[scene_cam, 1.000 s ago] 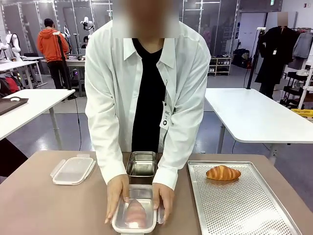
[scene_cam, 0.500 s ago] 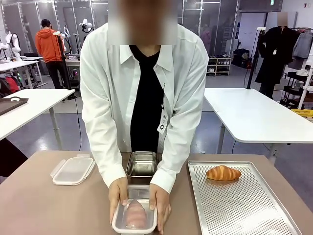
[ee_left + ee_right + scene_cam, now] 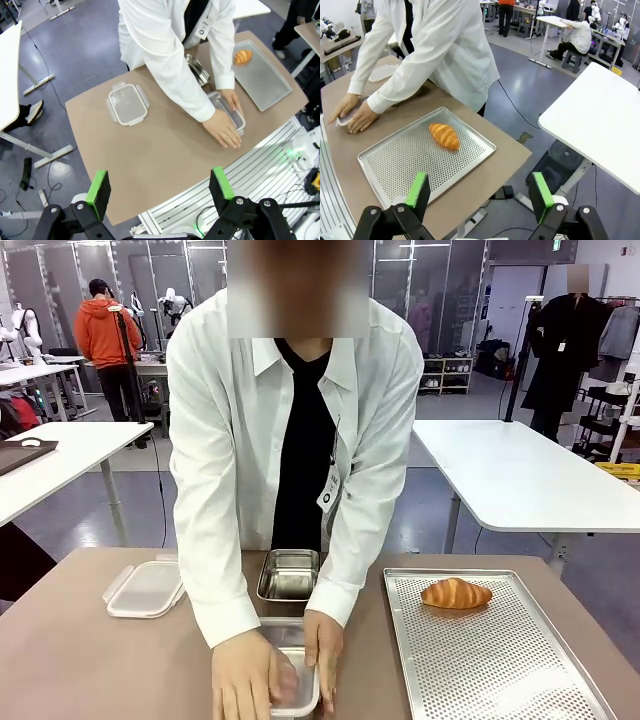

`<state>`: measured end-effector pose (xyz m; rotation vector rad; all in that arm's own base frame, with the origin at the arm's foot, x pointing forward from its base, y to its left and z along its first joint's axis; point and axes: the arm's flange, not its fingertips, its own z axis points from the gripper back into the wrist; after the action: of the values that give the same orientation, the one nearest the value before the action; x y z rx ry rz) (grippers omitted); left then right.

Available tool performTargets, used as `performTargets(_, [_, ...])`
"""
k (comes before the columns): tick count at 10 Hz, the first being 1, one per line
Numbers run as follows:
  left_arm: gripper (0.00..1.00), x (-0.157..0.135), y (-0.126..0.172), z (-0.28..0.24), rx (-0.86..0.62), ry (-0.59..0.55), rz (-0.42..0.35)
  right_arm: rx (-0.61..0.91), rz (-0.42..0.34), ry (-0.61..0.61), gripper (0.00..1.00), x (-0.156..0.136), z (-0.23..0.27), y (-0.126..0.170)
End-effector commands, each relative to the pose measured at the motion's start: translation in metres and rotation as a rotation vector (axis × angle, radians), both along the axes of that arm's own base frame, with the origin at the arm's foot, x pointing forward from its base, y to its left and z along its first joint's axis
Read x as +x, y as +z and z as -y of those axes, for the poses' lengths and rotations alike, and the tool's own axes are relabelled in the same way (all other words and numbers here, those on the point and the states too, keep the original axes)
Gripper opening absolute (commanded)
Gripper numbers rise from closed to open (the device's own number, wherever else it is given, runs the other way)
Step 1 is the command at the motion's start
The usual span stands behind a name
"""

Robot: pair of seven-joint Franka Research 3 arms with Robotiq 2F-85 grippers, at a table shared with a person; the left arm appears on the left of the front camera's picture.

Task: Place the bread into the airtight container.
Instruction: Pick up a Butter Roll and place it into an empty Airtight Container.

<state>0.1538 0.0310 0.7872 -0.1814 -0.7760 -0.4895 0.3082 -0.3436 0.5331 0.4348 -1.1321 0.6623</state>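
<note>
A golden croissant (image 3: 456, 593) lies at the far end of a perforated metal tray (image 3: 500, 670) on the right; it also shows as the croissant (image 3: 445, 135) and the croissant (image 3: 243, 56). The clear airtight container (image 3: 300, 695) sits at the table's near middle under the person's two hands (image 3: 245, 680), which hide its inside. Its clear lid is on it; another lid (image 3: 148, 587) lies apart at the left. My left gripper (image 3: 160, 185) hangs open high above the table's near edge. Off the table's right side, my right gripper (image 3: 479, 190) is open too, holding nothing.
An empty steel container (image 3: 290, 575) stands just behind the clear one, against the person's sleeves. The person leans over the far edge with both arms across the middle. Bare tabletop (image 3: 90, 660) spreads at the left, in front of the lid.
The person's hand on the picture's left has slid from the container's side onto its top, covering the pale piece that lay inside. The container has stayed in place.
</note>
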Motion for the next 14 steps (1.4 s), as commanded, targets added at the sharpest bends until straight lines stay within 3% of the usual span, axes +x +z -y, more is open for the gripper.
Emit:
performTargets(1, [1.00,-0.0008,0.0000,0.0006,0.007,-0.010,0.002,0.004,0.007,0.003,1.00,-0.0015,-0.0016,0.0007])
performTargets(14, [1.00,-0.0008,0.0000,0.0006,0.007,-0.010,0.002,0.004,0.007,0.003,1.00,-0.0015,-0.0016,0.0007])
